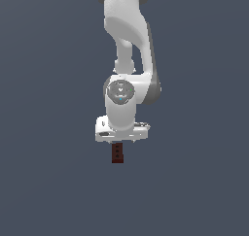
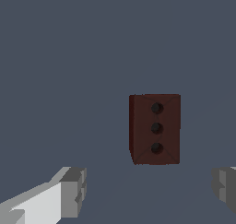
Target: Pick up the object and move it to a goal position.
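The object [image 1: 117,153] is a small dark reddish-brown block, upright, taller than wide. In the wrist view the object [image 2: 155,128] shows three dark dots in a column on its face. The arm's white hand [image 1: 121,131] hangs just above the block in the exterior view, and its fingers do not show there. In the wrist view my gripper [image 2: 150,191] is open wide. One grey fingertip [image 2: 74,191] and the other [image 2: 225,185] stand far apart. The block lies beyond the fingertips, within their span and nearer the second one, touching neither.
A plain dark grey-blue surface fills both views. No other objects, edges or goal marker show. The white arm [image 1: 127,31] rises straight above the hand in the exterior view.
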`<state>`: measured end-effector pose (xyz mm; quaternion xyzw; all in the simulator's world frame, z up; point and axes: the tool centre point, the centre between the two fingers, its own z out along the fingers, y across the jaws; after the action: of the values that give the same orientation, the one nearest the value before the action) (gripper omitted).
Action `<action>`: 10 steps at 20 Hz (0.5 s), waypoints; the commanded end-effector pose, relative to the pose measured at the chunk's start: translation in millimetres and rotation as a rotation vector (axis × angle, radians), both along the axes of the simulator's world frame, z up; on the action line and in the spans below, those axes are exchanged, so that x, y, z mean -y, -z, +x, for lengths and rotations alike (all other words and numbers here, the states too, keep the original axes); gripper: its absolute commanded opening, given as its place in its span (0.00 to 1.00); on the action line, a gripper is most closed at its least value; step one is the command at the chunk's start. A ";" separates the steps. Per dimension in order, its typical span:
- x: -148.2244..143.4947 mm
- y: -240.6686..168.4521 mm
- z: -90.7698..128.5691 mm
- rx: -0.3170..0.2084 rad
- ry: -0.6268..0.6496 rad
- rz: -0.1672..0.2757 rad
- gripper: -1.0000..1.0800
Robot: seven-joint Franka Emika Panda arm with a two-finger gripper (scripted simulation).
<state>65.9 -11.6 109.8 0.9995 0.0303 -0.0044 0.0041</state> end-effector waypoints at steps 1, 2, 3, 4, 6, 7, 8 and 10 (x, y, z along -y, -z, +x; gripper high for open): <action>7.1 10.9 8.8 0.004 0.004 0.003 0.96; 9.5 14.6 11.3 0.004 0.006 0.004 0.96; 11.7 18.0 13.6 0.005 0.007 0.005 0.96; 13.6 21.1 15.6 0.006 0.008 0.006 0.96; 17.0 26.1 18.8 0.007 0.010 0.007 0.96; 18.1 28.2 20.1 0.008 0.011 0.007 0.96; 19.1 29.8 21.1 0.008 0.011 0.008 0.96; 20.7 32.0 22.4 0.009 0.012 0.008 0.96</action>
<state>86.6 -31.1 79.6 0.9997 0.0243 -0.0009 0.0004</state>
